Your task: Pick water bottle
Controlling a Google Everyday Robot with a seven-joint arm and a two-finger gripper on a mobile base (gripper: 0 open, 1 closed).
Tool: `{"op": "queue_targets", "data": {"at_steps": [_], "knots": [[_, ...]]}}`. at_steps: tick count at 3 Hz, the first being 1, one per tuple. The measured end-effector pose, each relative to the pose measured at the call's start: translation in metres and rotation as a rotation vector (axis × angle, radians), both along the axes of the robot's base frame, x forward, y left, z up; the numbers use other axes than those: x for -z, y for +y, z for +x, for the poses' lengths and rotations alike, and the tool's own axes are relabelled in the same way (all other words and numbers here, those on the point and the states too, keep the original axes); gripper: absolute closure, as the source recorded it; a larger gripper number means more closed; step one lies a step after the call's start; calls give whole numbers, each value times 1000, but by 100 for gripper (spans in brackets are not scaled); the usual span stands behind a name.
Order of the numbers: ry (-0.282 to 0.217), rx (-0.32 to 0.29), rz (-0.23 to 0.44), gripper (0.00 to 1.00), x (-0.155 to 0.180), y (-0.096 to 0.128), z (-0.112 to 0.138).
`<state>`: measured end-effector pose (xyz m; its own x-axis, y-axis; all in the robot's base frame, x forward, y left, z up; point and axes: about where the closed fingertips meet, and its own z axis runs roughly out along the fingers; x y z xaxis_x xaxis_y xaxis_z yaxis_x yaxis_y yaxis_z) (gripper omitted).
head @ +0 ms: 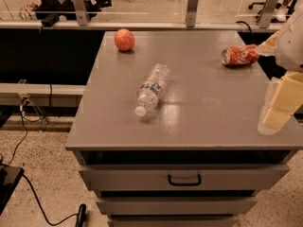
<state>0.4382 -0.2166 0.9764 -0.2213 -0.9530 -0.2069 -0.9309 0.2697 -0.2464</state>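
Note:
The water bottle point(152, 90) is a small clear crinkled bottle with a blue-red-white label band. It lies on its side near the middle of the grey cabinet top point(199, 103), its white cap pointing toward the front left. My gripper point(277, 110) is cream-coloured and hangs at the right edge of the view, above the front right corner of the top. It is well to the right of the bottle, apart from it, and holds nothing that I can see.
A crushed red soda can point(240, 56) lies at the back right of the top, close to my arm. An orange-pink round fruit point(124, 39) sits at the back left corner. Drawers with a black handle point(184, 179) face front. Cables lie on the floor at left.

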Motion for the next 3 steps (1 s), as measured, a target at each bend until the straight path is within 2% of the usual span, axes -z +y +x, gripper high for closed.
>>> {"op": "queue_targets", "data": {"at_steps": [1,2,3], "knots": [[0,0,0,0,0,0,0],[-16,-34,-11,0,-1,3,5],[-72,-145,-43,0,-2,14,24]]}}
